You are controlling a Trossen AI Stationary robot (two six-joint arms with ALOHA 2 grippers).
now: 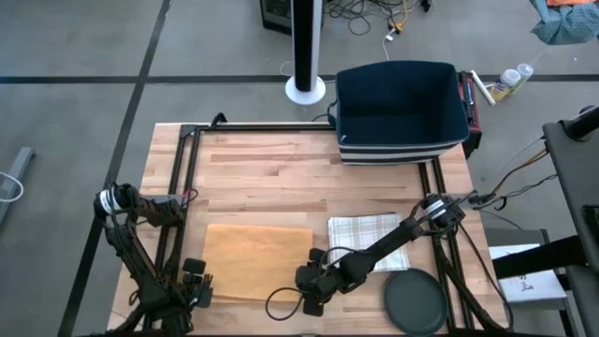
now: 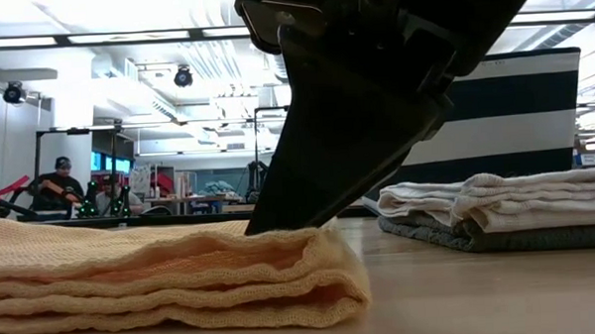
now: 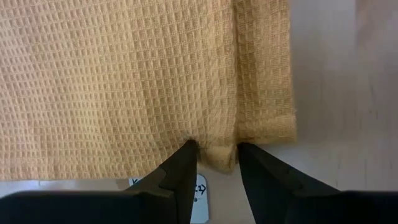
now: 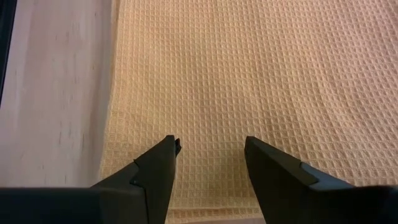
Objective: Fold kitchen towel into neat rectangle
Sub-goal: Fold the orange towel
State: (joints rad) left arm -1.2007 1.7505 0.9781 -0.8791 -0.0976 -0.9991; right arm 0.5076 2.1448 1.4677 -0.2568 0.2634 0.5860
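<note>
The yellow waffle-weave towel [image 1: 257, 261] lies folded in layers on the wooden tabletop [image 1: 262, 168], between the two claws. The left claw [image 3: 215, 163] sits at the towel's near left corner, its two dark fingers [image 3: 180, 171] set either side of a small pucker of the hem, closing on that bit of cloth. The right claw [image 4: 209, 155] is at the towel's opposite end, over the cloth just inside its edge; its fingers stand moderately apart with only flat fabric showing between them, and nothing is gripped.

Just beyond the right claw, on the side away from the yellow towel, a checked towel [image 1: 365, 229] lies folded on the tabletop, with the right arm stretched across one corner of it. Near that arm's elbow, toward the tabletop's front edge, rests a dark round lid or plate [image 1: 415, 301]. Well beyond both claws, at the far right corner, stands a navy bin [image 1: 401, 112] with pale stripes along its base. In the low view the right arm fills the upper middle and hides much of the room behind; a stack of grey and white folded cloths [image 2: 497, 210] lies beside it.
</note>
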